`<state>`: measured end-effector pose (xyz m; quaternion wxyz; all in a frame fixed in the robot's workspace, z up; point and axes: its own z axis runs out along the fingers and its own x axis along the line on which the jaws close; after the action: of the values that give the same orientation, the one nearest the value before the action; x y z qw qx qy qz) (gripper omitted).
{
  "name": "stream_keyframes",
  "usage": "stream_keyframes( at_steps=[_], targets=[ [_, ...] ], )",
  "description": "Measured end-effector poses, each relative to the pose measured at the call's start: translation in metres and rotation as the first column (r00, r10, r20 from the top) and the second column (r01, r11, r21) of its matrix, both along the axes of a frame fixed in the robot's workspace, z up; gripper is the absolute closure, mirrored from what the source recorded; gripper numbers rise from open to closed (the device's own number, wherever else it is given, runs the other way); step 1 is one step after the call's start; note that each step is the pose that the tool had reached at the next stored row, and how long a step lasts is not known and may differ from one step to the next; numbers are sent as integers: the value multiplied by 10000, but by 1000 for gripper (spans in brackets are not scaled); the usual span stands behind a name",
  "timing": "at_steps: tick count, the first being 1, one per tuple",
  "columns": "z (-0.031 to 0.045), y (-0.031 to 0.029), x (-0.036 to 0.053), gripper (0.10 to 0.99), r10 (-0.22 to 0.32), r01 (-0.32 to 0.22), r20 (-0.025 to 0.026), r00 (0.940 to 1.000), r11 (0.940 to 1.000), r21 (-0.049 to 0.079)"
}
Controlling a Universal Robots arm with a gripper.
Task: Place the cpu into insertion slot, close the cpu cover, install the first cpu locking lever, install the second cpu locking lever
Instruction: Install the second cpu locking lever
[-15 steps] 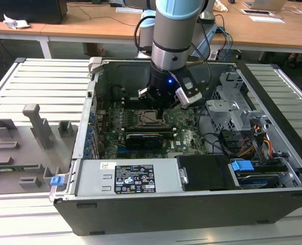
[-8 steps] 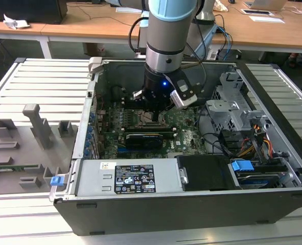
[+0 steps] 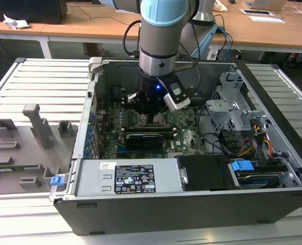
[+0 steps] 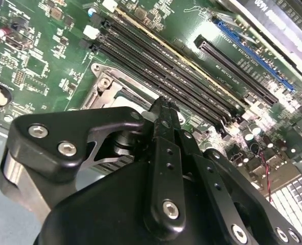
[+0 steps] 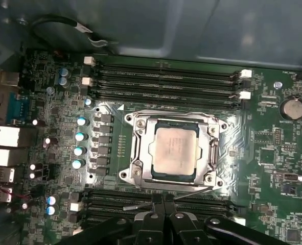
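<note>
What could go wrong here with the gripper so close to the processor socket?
The gripper, fingers together, sits right at the edge of the cpu cover, which lies down over the cpu. A slip might scrape the chip's top or bend the frame. Thin lever wires run along that edge beside the memory slots, so a sideways push could catch the wires or slot latches.

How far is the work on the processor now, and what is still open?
Done: the cpu sits in the insertion slot, and the cpu cover lies flat around it. In hand: the gripper, fingers together and empty, sits at the socket's edge by one thin locking lever. Whether either lever is latched cannot be told, so the levers may remain.
</note>
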<state>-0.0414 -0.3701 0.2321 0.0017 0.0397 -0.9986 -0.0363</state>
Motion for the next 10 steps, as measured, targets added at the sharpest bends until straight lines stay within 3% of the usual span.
stream_keyframes(
  at_steps=[4,6,10],
  targets=[
    [-40,-20,-22,976,22,-22,1,10000,9999,168],
    [-43,-50,-61,976,25,-25,1,10000,9995,303],
    [-48,-79,-149,976,27,-27,5,10000,9991,434]
  ],
)
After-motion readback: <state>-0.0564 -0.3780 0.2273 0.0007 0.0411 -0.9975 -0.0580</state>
